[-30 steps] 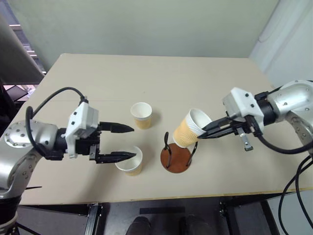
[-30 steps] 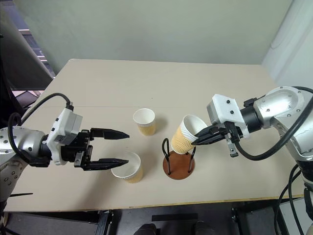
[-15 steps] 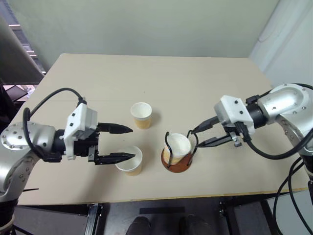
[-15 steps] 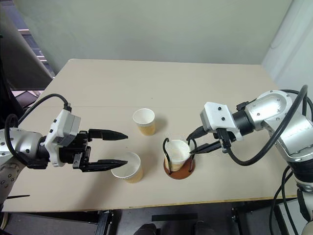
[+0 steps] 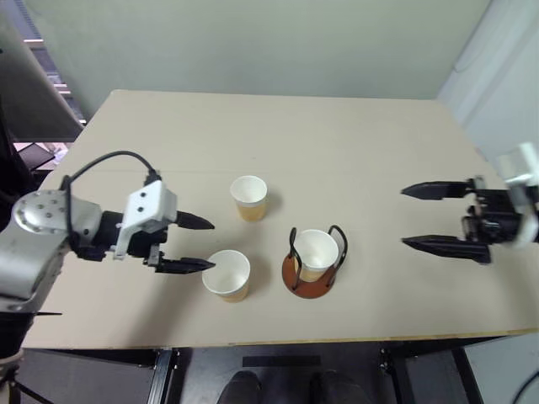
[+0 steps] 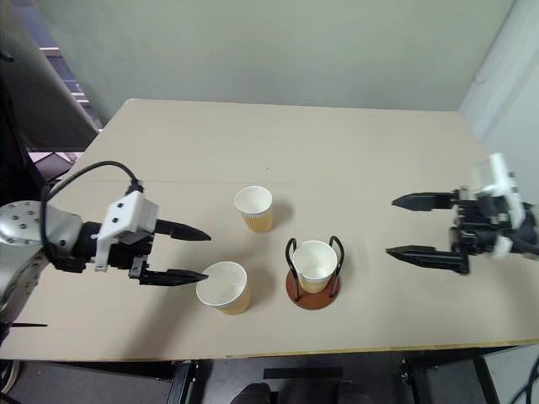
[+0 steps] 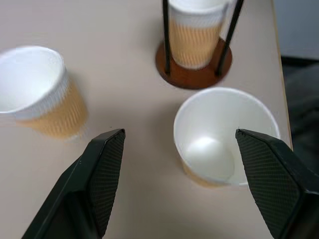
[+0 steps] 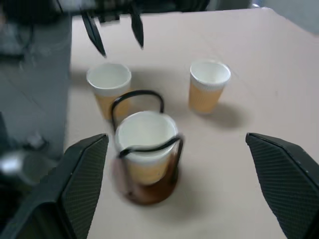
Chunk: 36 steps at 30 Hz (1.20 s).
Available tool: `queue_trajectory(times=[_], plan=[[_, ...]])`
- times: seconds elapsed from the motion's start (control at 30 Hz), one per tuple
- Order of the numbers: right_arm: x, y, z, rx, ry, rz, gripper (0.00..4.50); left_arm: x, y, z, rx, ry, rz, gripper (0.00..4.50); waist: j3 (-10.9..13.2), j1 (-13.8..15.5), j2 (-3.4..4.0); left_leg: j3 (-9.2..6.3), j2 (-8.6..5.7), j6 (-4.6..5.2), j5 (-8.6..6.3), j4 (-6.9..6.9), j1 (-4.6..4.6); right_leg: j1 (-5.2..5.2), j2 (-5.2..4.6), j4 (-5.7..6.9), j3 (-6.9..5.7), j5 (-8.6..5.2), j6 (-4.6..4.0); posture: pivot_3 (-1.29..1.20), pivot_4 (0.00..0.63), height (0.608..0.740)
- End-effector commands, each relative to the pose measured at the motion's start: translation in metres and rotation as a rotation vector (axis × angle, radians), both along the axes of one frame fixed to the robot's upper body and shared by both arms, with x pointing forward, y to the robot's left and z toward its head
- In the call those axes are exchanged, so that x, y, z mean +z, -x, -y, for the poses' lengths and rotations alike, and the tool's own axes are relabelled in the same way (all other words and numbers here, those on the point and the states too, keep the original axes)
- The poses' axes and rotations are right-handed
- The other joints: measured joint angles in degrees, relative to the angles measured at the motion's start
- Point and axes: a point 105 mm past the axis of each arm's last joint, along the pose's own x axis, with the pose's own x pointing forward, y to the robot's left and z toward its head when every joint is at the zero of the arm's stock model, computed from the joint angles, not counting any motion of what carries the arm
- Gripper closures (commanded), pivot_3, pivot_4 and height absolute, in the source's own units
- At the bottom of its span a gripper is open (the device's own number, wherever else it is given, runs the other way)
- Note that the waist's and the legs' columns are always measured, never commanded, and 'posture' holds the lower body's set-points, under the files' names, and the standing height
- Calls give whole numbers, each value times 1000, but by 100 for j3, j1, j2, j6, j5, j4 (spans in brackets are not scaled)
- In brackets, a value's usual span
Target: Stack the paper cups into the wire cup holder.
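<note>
The cups are thin paper, so they look very light and easy to crush or tip; a squeeze across the ribbed tan wall a little below the white rim, with gentle pressure, seems the safest hold, and a pinch at the rim itself would likely buckle it. One cup (image 5: pixel 317 253) already stands upright inside the wire holder (image 5: pixel 310 281), seated on the brown disc between the two black loops. The left gripper (image 5: pixel 199 243) is partly open and empty, its two black fingers pointing toward the nearest loose cup (image 5: pixel 227 274), which stands upright on the table (image 5: pixel 354 151) just past the fingertips and slightly toward the lower finger; from the left wrist view that cup sits between the spread fingers but closer to one of them, not yet enclosed. The second loose cup (image 5: pixel 248 197) stands upright farther off, beyond the upper finger and apart from both the gripper and the holder. The holder with its cup lies just beyond the nearest loose cup, on the far side from the left gripper. The right gripper (image 5: pixel 434 218) is also spread open and holds nothing; it hangs well apart from the holder, out toward the table's right edge, with its fingers pointing back toward the cups.
</note>
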Motion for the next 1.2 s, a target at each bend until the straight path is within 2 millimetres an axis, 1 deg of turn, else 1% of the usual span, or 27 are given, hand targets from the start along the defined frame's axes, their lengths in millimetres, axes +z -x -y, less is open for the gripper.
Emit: queue_trajectory(times=[0.03,0.17,0.37,0.47,0.53,0.73,0.77,0.93,1.03,1.07,1.13,1.2], plan=[[26,23,-8,30,-52,84,28,-1,-4,-4,-27,-68,11,701,0,-67,0,5,2,-1,0,0,5,1,6,4,1,0,0,0,150,740],[27,39,-18,36,-101,72,28,-11,-13,-4,-41,-135,2,701,0,-119,0,-1,12,-2,1,0,18,7,26,13,1,-2,-5,0,150,740],[31,51,-22,35,-129,75,28,-17,-14,-6,-74,-185,-21,701,0,-136,0,-24,11,10,-6,3,11,4,20,3,6,0,-3,0,150,740],[33,54,-24,37,-133,80,0,-17,-14,-2,-91,-180,-28,1301,0,-135,0,-27,11,12,-8,-1,10,3,19,0,6,0,-3,0,150,740],[34,55,-25,34,-134,81,0,-17,-14,-1,-98,-176,-30,1989,0,-135,0,-27,11,13,-9,0,10,4,18,0,6,0,-2,0,150,740],[31,50,-25,14,-112,84,0,-15,-14,1,-112,-165,-34,4262,0,-136,-1,-28,11,17,-11,1,10,4,15,2,6,0,-2,0,150,740],[30,49,-25,13,-109,87,0,-15,-14,1,-114,-164,-34,4466,0,-136,-1,-28,11,18,-11,1,10,4,15,3,6,0,-2,0,150,740],[29,46,-23,9,-96,89,0,-10,-11,3,-124,-149,-29,4466,0,-136,-1,-31,11,20,-13,1,10,4,13,3,6,1,0,0,150,740],[29,44,-23,10,-90,94,0,2,-16,5,-124,-118,14,4466,0,-135,-1,-31,12,20,-13,2,10,4,10,3,6,3,3,0,150,740],[28,43,-23,10,-87,97,0,11,-20,7,-125,-95,45,4466,-1,-124,-1,-32,12,21,-13,4,9,4,10,3,6,3,4,0,150,740],[28,40,-23,7,-81,102,0,35,-28,14,-134,-22,115,4466,-1,-93,-4,-32,12,22,-13,8,8,4,8,4,4,4,4,0,150,740],[28,38,-22,4,-75,109,0,67,-36,24,-148,66,194,4466,0,-74,-5,-32,13,24,-14,15,3,5,6,6,1,5,7,0,150,740]])
